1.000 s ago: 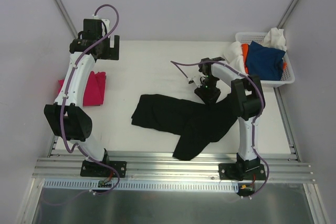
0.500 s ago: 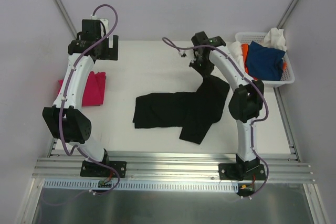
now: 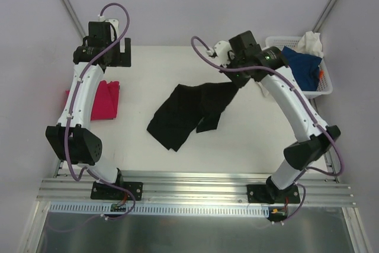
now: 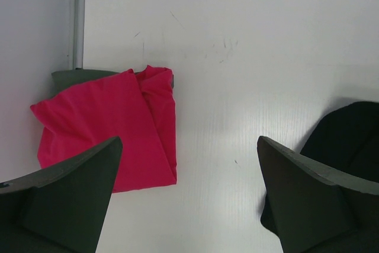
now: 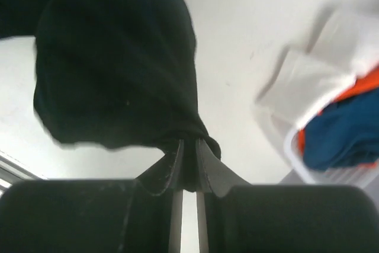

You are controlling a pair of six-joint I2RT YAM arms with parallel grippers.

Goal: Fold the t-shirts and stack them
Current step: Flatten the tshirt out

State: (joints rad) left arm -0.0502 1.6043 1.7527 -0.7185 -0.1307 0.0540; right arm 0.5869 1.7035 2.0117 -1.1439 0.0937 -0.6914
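A large black t-shirt point(image 3: 189, 111) hangs from my right gripper point(image 3: 241, 81), which is shut on one bunched edge of it point(image 5: 188, 141); the lower part drags on the white table mid-scene. In the right wrist view the black cloth point(image 5: 118, 57) fills the upper left. A folded magenta-pink t-shirt point(image 3: 106, 99) lies at the table's left edge, also plain in the left wrist view point(image 4: 112, 125). My left gripper point(image 4: 189, 194) hovers high at the back left, wide open with nothing between its fingers. Blue point(image 3: 299, 66), orange and white t-shirts sit in the basket.
A white plastic lattice basket point(image 3: 323, 90) stands at the back right corner, holding the remaining shirts. A white shirt point(image 3: 311, 42) spills over its far rim. Grey walls close in on the left, back and right. An aluminium rail runs along the near edge.
My right gripper closed on the black t-shirt and lifted it up and toward the back right. The shirt rose from lying flat and swung left; the left arm stayed put.
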